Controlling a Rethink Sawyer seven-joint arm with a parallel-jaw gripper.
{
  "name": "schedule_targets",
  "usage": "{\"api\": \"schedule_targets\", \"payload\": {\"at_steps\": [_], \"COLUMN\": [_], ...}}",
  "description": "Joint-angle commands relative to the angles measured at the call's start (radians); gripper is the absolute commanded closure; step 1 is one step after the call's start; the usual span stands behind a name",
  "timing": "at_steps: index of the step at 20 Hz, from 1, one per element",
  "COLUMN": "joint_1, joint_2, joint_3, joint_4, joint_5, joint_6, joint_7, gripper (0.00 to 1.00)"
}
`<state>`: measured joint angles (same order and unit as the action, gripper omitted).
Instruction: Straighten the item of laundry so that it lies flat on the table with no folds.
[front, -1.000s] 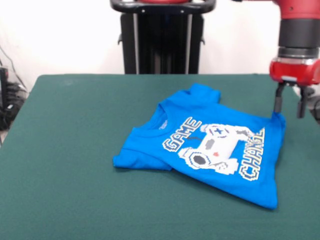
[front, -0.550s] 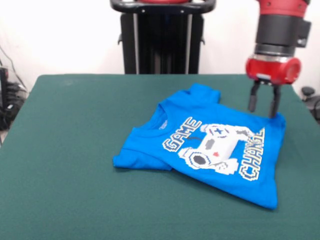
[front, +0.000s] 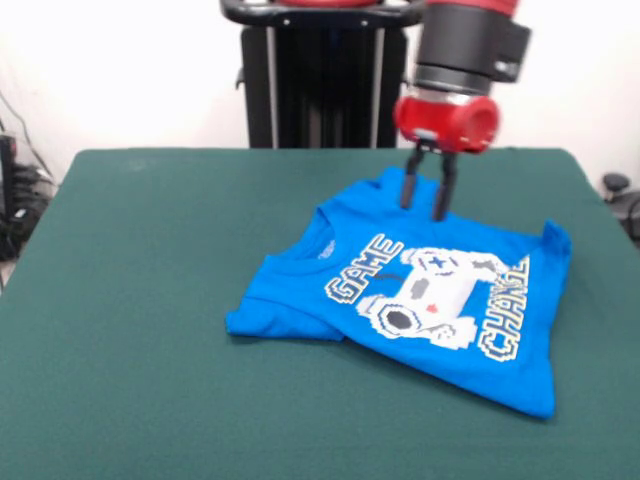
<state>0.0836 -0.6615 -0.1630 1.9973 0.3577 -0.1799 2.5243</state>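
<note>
The item of laundry (front: 420, 290) is a bright blue T-shirt lying on the green table (front: 130, 330), right of centre. Its print of a game controller and "GAME CHANGER" lettering faces up. One sleeve is tucked under at the left, and the far right corner stands up in a small peak. My gripper (front: 424, 197) hangs open above the shirt's far edge, near the far sleeve, with nothing between its fingers.
The black pedestal (front: 320, 75) stands behind the table's far edge. A wide stretch of green cloth lies to the left of the shirt and in front of it.
My gripper has moved left, from the shirt's far right corner to above the far sleeve. It stays open. The shirt's far right corner now stands free in a peak.
</note>
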Motion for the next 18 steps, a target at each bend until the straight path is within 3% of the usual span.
{"api": "schedule_targets", "payload": {"at_steps": [1,10,18], "joint_1": [-0.042,-0.123,-0.157], "joint_2": [-0.008,0.058,0.046], "joint_3": [-0.032,0.033,0.088], "joint_4": [-0.043,-0.143,-0.068], "joint_5": [-0.031,-0.014,-0.052], "joint_6": [0.160,0.176,0.184], "joint_7": [0.013,0.041,0.054], "gripper": [0.00,0.00,0.00]}}
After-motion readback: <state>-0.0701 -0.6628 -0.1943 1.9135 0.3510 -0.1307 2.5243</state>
